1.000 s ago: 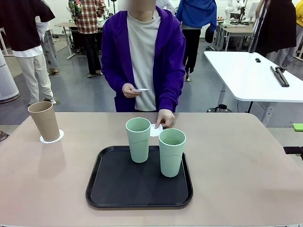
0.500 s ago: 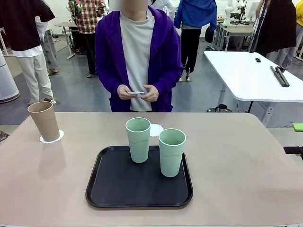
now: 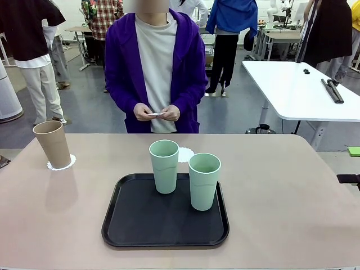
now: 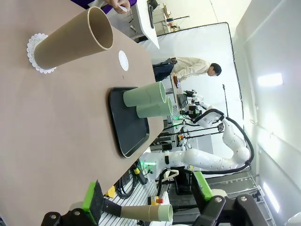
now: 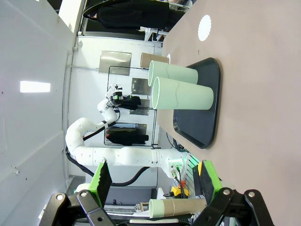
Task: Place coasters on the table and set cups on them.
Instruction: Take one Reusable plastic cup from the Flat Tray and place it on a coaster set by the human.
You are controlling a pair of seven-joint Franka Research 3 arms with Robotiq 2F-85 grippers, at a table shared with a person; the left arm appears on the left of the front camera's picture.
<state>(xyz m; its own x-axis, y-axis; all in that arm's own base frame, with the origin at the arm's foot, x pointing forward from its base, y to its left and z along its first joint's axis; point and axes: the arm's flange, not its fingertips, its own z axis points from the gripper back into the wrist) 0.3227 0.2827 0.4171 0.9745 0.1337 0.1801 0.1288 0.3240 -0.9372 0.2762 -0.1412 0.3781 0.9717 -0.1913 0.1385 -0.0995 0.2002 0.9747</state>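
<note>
A tan-brown cup (image 3: 52, 143) stands on a white lacy coaster (image 3: 61, 164) at the table's (image 3: 292, 214) far left. Two mint green cups (image 3: 164, 166) (image 3: 204, 181) stand upright on a black tray (image 3: 166, 225). A second coaster (image 3: 184, 154) lies bare on the table just behind the tray. The person at the far side holds another coaster (image 3: 156, 113) in both hands at waist height. My left gripper (image 4: 148, 197) is open and far from the tan cup (image 4: 70, 40). My right gripper (image 5: 155, 181) is open, well back from the mint cups (image 5: 183, 96).
A white rectangular table (image 3: 298, 90) with black items on it stands at the back right. Other people stand farther off behind the person. There is bare tabletop on both sides of the tray.
The person lifted a hand off the coaster behind the tray, straightened up, shifted left and now holds a coaster in both hands. The cups and my arms have not moved.
</note>
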